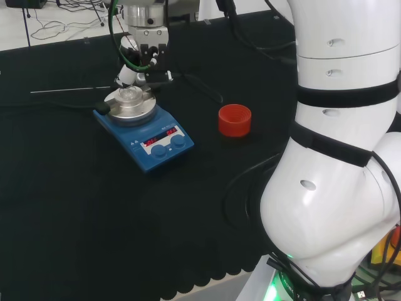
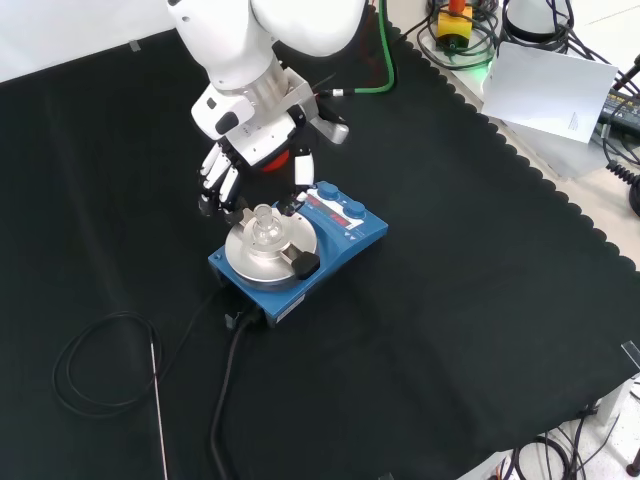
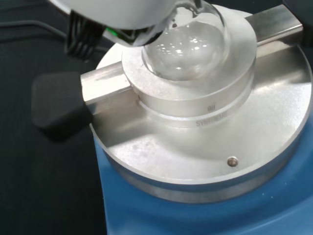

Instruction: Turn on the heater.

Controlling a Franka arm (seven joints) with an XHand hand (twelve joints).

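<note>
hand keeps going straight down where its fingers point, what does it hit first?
Likely the glass flask in the metal block on the heater; the hand hangs just above and behind it, fingers relaxed. Depth is unclear, so it may meet the block's rim instead.

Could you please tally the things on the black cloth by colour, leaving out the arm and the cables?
Blue: 1, the heater, with a metal plate on top
Red: 1, the red cup
Clear: 1, the glass flask seated on the heater's plate
Metal: 1, the thin rod lying on the cloth
Total: 4
</note>
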